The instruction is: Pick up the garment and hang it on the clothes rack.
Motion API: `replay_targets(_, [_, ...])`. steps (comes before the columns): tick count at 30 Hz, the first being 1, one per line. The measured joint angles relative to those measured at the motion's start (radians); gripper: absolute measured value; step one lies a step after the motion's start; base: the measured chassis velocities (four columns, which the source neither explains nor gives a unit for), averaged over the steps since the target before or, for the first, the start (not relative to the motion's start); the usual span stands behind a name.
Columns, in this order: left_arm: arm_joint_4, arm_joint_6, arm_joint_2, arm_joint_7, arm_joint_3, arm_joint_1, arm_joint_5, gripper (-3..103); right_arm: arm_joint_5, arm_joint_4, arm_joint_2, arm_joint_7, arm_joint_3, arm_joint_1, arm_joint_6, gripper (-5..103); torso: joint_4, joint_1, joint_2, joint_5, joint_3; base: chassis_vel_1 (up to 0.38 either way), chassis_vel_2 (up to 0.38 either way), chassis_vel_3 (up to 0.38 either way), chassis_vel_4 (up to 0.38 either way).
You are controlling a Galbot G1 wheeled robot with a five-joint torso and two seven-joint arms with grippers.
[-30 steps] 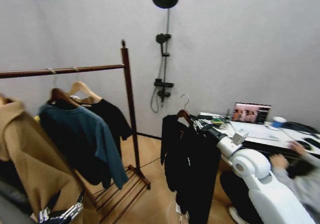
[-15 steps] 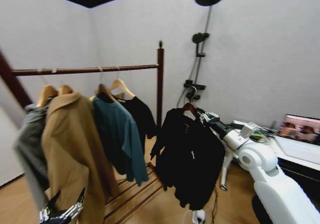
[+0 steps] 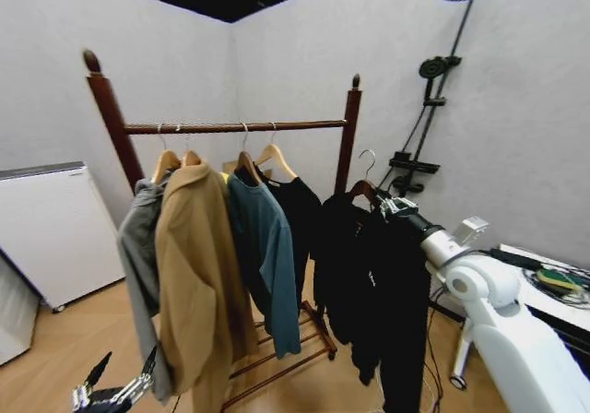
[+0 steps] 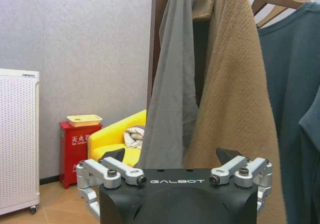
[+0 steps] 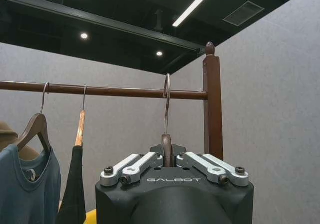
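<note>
The garment [image 3: 383, 284], a long black coat, hangs from a wooden hanger [image 3: 362, 190] whose neck sits in my shut right gripper [image 3: 387, 206]. It is held just right of the clothes rack's right post [image 3: 348, 136], with the metal hook [image 3: 369, 159] free of the rod [image 3: 230, 127]. In the right wrist view the gripper [image 5: 167, 156] is clamped on the hanger neck and the hook [image 5: 166, 99] rises in front of the rod [image 5: 100, 90], beside the knob-topped post [image 5: 212, 104]. My left gripper [image 3: 115, 395] is low at the left, open [image 4: 172, 156] and holding nothing.
On the rod hang a grey garment [image 3: 138, 247], a tan coat [image 3: 194, 275], a teal shirt [image 3: 263, 256] and a short black top [image 3: 300, 210]. A white cabinet [image 3: 46, 229] stands at the left. A shower stand [image 3: 433, 90] and a desk [image 3: 553, 284] are at the right.
The whole head view has swung, so the rack now sits in the middle with both posts showing. The black coat stays in my right gripper and now hangs close to the right post.
</note>
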Motion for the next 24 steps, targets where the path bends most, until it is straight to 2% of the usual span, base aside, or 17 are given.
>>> replay_targets(6, [0.0, 0.0, 0.0, 0.0, 0.0, 0.0, 0.0, 100, -0.004, 0.004, 0.008, 0.001, -0.019, 0.023, -0.005, 7, 0.0005, 0.0, 0.0, 0.0001, 0.0, 0.0, 0.0, 0.0, 0.0])
replay_targets(18, [0.0, 0.0, 0.0, 0.0, 0.0, 0.0, 0.0, 100, 0.003, 0.037, -0.006, -0.013, -0.043, 0.049, -0.015, 7, 0.0004, 0.001, -0.001, 0.0004, 0.001, -0.12, 0.119, 0.113, -0.134])
replay_targets(24, [0.0, 0.0, 0.0, 0.0, 0.0, 0.0, 0.0, 100, 0.068, 0.014, -0.045, -0.018, -0.108, 0.193, -0.039, 7, 0.0009, -0.001, 0.0, -0.0003, 0.0, 0.021, -0.013, -0.008, 0.017])
